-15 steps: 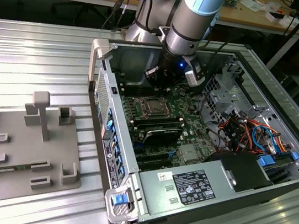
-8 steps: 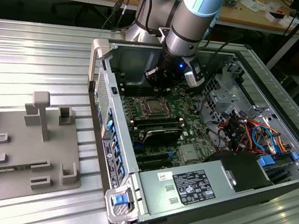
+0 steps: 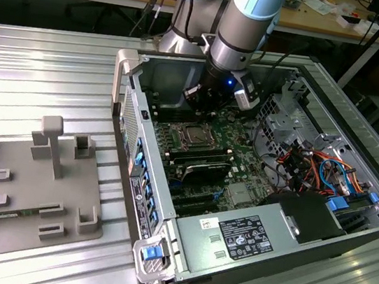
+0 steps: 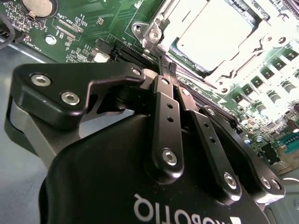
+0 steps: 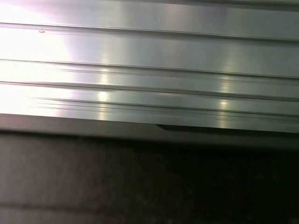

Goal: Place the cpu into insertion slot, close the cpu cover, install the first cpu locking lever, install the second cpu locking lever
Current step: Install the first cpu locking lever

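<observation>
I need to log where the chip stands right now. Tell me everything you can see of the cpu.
The cpu is a flat square chip with a dull silver-grey metal top. It lies flat in its socket on the green motherboard, with the cpu cover framing it. The gripper sits just beside the socket; nothing rests on the chip's top.

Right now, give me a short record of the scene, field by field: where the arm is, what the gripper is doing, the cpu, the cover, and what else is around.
arm: reaching down into the open computer case
gripper: fingers together, tips at the corner of the socket
cpu: lying flat in the socket
cpu cover: down, framing the cpu
grey fixture tray: on the ribbed table, at the exterior view's left of the case
</observation>
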